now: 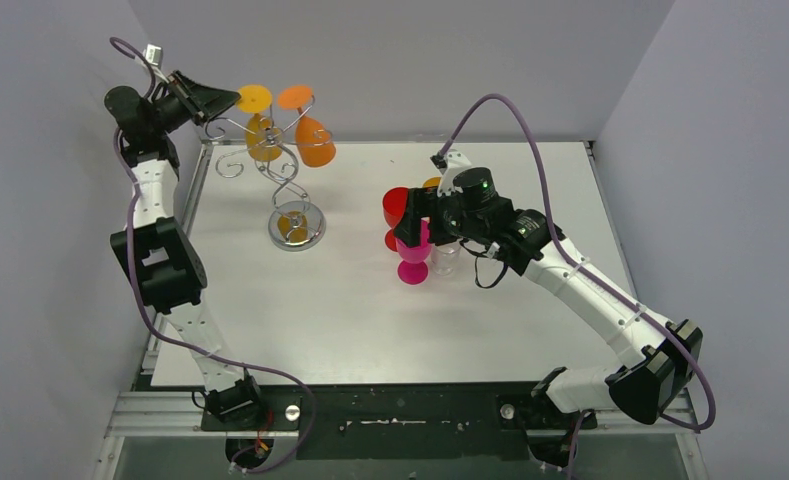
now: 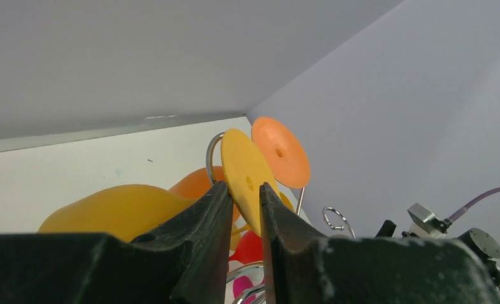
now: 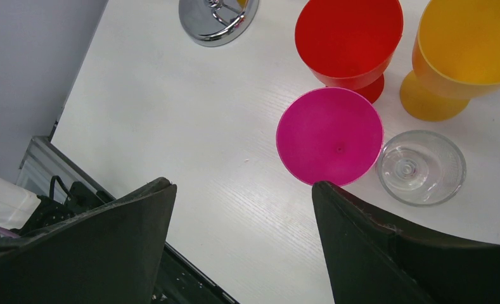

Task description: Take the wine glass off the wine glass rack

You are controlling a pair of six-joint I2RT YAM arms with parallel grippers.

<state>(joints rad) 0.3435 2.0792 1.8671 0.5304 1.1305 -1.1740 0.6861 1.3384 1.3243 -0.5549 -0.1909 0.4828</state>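
Table (image 1: 370, 330): white, walled in grey.

Wine glass rack (image 1: 313, 230): landmark, stands on its round base at the table's far left.

Hung bowl-down from the rack's top arms: yellow wine glass (image 1: 262, 138) and, on its right, orange wine glass (image 1: 315, 140).

Right of the rack, upright on the table in a tight group: amber glass (image 3: 466, 44), red glass (image 3: 348, 41), pink glass (image 3: 329, 136), clear glass (image 3: 421, 168).

Left gripper (image 2: 244, 190): at the rack's top, left side. Fingers nearly together, one each side of the yellow glass's foot disc; looks pinched, contact not certain.

Right gripper (image 3: 242, 185): right of the rack, above the pink glass, jaws spread wide, holding nothing.
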